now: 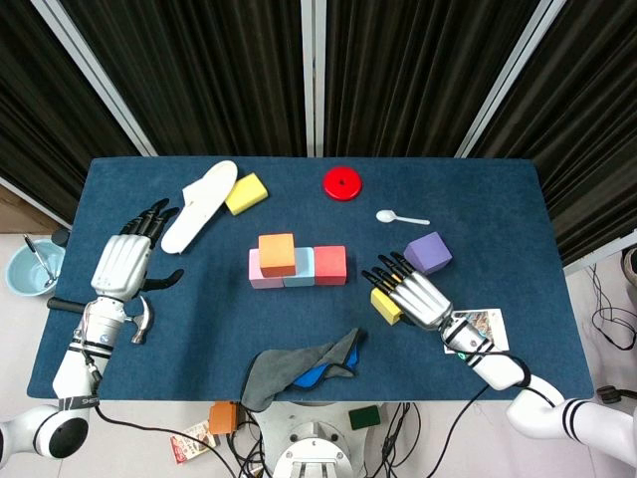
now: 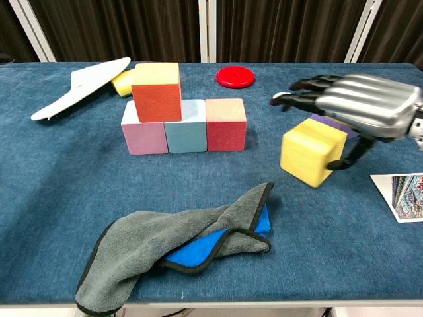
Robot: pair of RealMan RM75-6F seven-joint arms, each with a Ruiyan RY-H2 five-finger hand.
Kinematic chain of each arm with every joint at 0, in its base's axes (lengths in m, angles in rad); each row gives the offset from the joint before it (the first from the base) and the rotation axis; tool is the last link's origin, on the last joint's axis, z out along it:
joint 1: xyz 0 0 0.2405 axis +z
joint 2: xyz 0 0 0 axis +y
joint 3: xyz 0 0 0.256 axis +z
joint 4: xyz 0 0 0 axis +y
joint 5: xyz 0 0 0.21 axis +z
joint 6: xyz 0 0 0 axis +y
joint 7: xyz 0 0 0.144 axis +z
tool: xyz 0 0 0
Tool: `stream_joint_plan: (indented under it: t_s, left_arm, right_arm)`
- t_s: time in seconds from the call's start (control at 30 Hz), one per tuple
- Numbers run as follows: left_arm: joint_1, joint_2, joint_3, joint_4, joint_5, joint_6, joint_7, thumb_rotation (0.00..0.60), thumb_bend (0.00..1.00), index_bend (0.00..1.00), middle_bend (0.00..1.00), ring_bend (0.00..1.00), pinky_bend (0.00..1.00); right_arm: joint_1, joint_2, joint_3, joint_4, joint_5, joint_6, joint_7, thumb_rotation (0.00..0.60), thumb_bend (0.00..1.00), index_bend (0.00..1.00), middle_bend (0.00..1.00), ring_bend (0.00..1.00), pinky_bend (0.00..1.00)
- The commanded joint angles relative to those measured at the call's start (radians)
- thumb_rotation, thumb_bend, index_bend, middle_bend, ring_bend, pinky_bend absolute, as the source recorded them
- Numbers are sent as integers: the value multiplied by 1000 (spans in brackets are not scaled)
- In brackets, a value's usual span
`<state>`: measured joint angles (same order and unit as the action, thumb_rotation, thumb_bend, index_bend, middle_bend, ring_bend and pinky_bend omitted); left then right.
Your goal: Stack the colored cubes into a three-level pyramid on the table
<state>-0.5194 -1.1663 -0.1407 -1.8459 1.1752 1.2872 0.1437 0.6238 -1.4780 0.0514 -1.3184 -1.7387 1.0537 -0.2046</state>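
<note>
A: Cubes first. Where do they sit?

B: Pink cube (image 2: 143, 134), blue cube (image 2: 186, 130) and red cube (image 2: 225, 124) stand touching in a row mid-bench (image 2: 59, 198). An orange cube (image 2: 156, 90) rests on top of that row, over the pink and blue ones.

A: And the loose ones?

B: One yellow cube (image 2: 310, 151) is right of the row, tilted. The right hand (image 2: 360, 105) covers it from above, fingers (image 2: 310, 84) stretched past the far edge and thumb at its right face; it does not grip the cube. The purple cube (image 1: 428, 252) lies just beyond that hand. A second yellow block (image 1: 246, 193) sits behind the row to the left, beside a white insole (image 1: 199, 205).

A: The left hand?

B: The left hand (image 1: 122, 265) is well left of the row, fingers spread, holding nothing.

A: Anything else?

B: A grey cloth (image 2: 172, 241) over a blue one lies in front of the row; a red disc (image 2: 235, 76) and a spoon (image 1: 401, 217) lie behind it.
</note>
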Motion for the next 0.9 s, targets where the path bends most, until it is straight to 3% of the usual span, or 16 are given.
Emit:
stream_joint_plan:
  t_s: [0.03,0.47,0.63,0.9]
  left_arm:
    - [5,2,-2,0,6,-2,-4,594,172,113,39,94,193]
    - [26,10,-8,-14,25,-15,5,594,172,113,40,94,191]
    - [29,11,-10,-18,24,-22,17,596,172,113,40,94,190]
    - [34,13,-17,-22,27,-28,25,597,172,113,40,94,189]
  right_arm:
    - [16,-9,0,-19,-1,-9,-20,600,24,36,169,41,111]
    - [55,155,-31,-132,56,-120,-19,600,26,117,179,41,109]
    - [68,150,-27,-147,103,-163,-11,600,26,184,199,41,109]
    - [82,136,-18,-149,153,-187,-18,600,26,185,211,41,109]
